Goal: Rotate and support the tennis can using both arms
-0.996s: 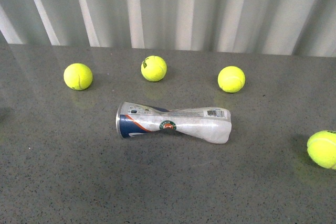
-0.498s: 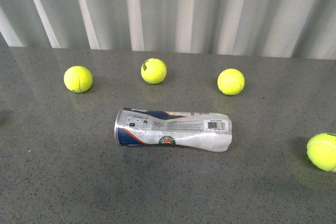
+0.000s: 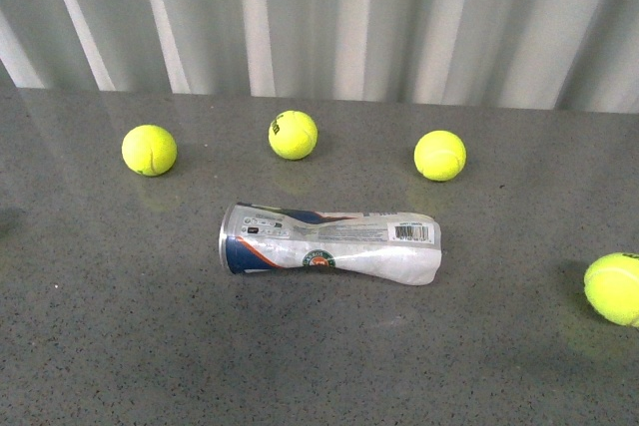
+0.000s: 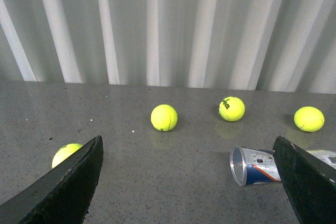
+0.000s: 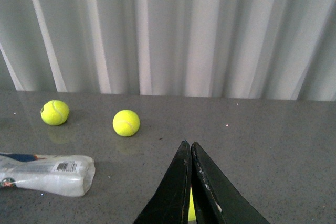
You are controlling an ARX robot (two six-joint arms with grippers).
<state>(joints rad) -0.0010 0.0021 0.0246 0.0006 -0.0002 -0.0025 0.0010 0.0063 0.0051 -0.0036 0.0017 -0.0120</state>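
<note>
Nearest the robot, the left gripper (image 4: 187, 141) is over the table (image 4: 157, 187) with its fingers (image 4: 63, 190) spread wide and nothing between them. 1 yellow-green ball (image 4: 65, 153) peeks out from behind one of them. The right gripper (image 5: 187, 143) has its 2 fingers pressed flat together, tips touching (a sliver of yellow-green shows through the slit low down; what it belongs to cannot be told).

A lone ball (image 3: 613, 287) lies by the right edge. Around the middle of the table the tennis can (image 3: 329, 243) lies on its side, apart from both grippers and from every ball, its length running along the far edge. Its metal rim (image 3: 226, 238) and open mouth point toward the left edge, its crumpled clear end (image 3: 417, 258) toward the right edge. The barcode (image 3: 411, 232) faces up.

Behind the can, nearer the far edge, 3 balls sit in a loose row: the left ball (image 3: 149, 150), the middle ball (image 3: 293, 135) with dark print, and the right ball (image 3: 440, 156). Past the far edge stands a pale corrugated wall (image 3: 329, 17).
</note>
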